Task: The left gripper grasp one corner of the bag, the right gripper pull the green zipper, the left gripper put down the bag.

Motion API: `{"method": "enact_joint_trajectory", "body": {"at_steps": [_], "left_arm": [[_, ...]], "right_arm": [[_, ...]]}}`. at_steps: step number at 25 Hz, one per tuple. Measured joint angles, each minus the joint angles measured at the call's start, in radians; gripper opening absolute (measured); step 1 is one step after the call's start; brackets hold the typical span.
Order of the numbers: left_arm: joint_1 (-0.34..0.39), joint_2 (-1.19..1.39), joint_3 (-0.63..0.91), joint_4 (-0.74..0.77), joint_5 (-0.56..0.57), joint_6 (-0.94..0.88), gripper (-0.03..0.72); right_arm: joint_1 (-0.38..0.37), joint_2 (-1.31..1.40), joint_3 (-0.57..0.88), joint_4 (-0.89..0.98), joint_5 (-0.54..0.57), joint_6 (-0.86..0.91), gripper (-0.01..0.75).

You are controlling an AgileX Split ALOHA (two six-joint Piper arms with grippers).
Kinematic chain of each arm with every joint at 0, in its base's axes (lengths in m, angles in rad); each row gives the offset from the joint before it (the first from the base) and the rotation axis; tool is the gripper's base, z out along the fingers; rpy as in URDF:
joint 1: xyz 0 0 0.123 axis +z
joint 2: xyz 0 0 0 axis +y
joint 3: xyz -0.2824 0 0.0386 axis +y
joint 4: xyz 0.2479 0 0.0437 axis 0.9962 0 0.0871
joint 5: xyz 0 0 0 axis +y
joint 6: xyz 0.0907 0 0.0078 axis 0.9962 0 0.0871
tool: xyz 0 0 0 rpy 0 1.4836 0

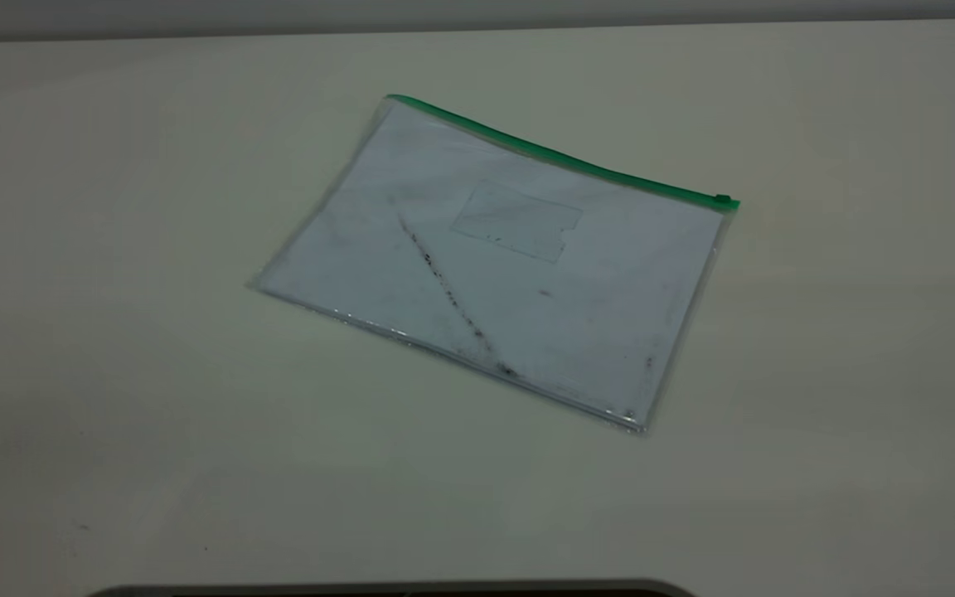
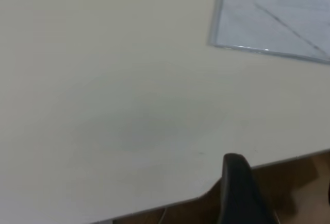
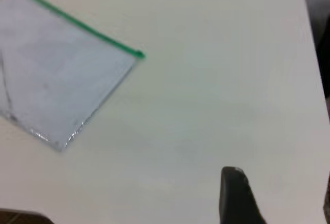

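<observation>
The bag (image 1: 494,265) lies flat on the white table, a clear pouch with a white sheet inside, a dark diagonal smudge and a small pocket. The green zipper (image 1: 560,156) runs along its far long edge, with the slider tab (image 1: 723,200) at the right end. Neither gripper shows in the exterior view. In the left wrist view, the left gripper (image 2: 283,193) is open and empty over the table's near edge, far from the bag's corner (image 2: 268,18). In the right wrist view, the right gripper (image 3: 281,198) is open and empty above bare table, apart from the bag (image 3: 56,74) and the zipper (image 3: 82,26).
The white table (image 1: 113,373) stretches wide around the bag. Its near edge (image 2: 154,208) shows in the left wrist view with brown floor beyond. A dark rounded edge (image 1: 395,589) sits at the front of the exterior view.
</observation>
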Motion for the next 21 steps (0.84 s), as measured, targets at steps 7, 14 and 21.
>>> {"method": "enact_joint_trajectory", "body": {"at_steps": [7, 14, 21], "left_arm": [[0.018, -0.001, 0.0, 0.002, 0.0, 0.0, 0.467], [0.018, -0.001, 0.0, 0.002, 0.0, -0.001, 0.467], [0.018, -0.001, 0.0, 0.002, 0.0, -0.002, 0.467]], "right_arm": [[-0.001, -0.002, 0.0, 0.0, 0.003, 0.0, 0.438], [-0.001, -0.002, 0.0, 0.0, 0.003, 0.0, 0.438], [-0.001, -0.002, 0.0, 0.0, 0.003, 0.0, 0.438]]}}
